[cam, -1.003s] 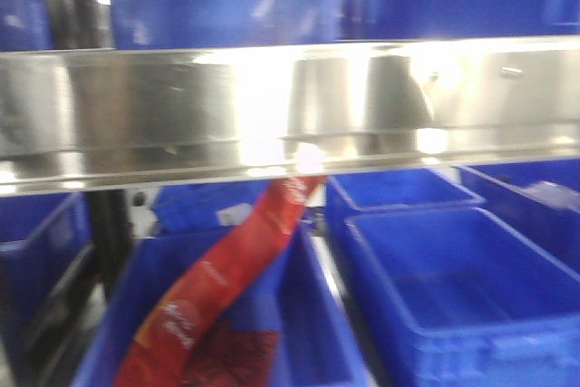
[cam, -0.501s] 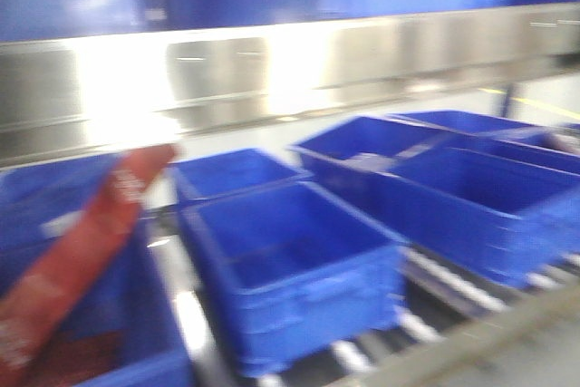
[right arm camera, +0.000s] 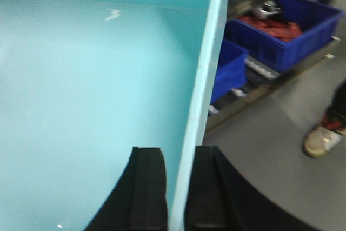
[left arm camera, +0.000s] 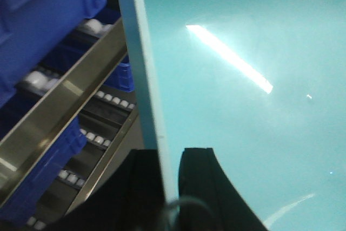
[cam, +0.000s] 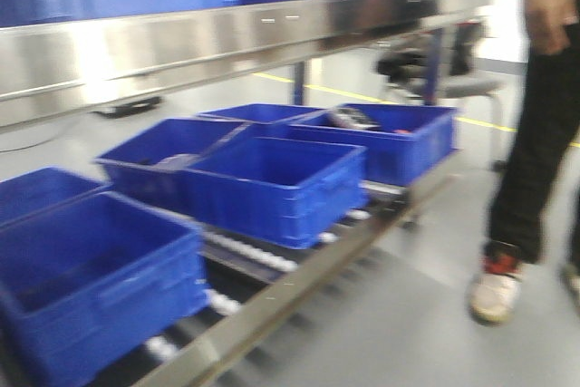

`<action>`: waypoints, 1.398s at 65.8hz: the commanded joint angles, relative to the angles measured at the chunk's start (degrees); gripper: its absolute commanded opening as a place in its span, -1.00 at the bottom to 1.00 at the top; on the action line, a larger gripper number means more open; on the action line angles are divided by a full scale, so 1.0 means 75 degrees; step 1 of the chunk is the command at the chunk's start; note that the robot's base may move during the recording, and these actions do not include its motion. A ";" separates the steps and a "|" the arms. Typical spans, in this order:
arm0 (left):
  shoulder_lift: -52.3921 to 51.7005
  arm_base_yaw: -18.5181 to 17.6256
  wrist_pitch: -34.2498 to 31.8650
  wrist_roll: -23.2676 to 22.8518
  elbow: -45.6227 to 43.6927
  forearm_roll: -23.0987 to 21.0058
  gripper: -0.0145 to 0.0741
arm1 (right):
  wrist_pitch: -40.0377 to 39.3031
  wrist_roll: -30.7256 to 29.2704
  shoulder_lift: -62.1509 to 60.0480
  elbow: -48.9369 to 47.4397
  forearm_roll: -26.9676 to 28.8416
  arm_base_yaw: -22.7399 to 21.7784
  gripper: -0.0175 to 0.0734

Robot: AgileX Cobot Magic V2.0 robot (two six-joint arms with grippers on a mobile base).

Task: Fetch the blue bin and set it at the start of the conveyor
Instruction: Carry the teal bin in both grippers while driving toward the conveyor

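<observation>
The blue bin [left arm camera: 243,79] is a light turquoise tub that fills most of both wrist views. My left gripper [left arm camera: 170,154] is shut on its left wall, one black finger [left arm camera: 143,187] outside and one inside. In the right wrist view the blue bin [right arm camera: 81,79] shows its inner wall and thin rim. My right gripper [right arm camera: 178,154] is shut on that right wall, gripping it from both sides. The tub does not show in the front view. The conveyor start is out of view.
Dark blue bins [cam: 272,183] sit on a roller rack [cam: 299,287] under a stainless shelf rail [cam: 227,33]. A person [cam: 535,133] stands at the right on the grey floor, with a chair [cam: 444,83] behind. Another dark bin [right arm camera: 286,31] holds red packets.
The front view has swung: the rack and dark blue bins slid left and further off, the red packet left the view, and a person and open floor appeared at the right.
</observation>
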 commanded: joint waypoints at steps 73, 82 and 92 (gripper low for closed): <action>-0.0110 0.0033 -0.0287 0.0114 -0.0066 0.0360 -0.92 | -0.0233 -0.0184 -0.0109 -0.0079 -0.0253 -0.0058 -0.95; -0.0110 0.0033 -0.0287 0.0114 -0.0066 0.0360 -0.92 | -0.0233 -0.0184 -0.0109 -0.0079 -0.0253 -0.0058 -0.95; -0.0110 0.0033 -0.0287 0.0114 -0.0066 0.0360 -0.92 | -0.0233 -0.0184 -0.0109 -0.0079 -0.0253 -0.0058 -0.95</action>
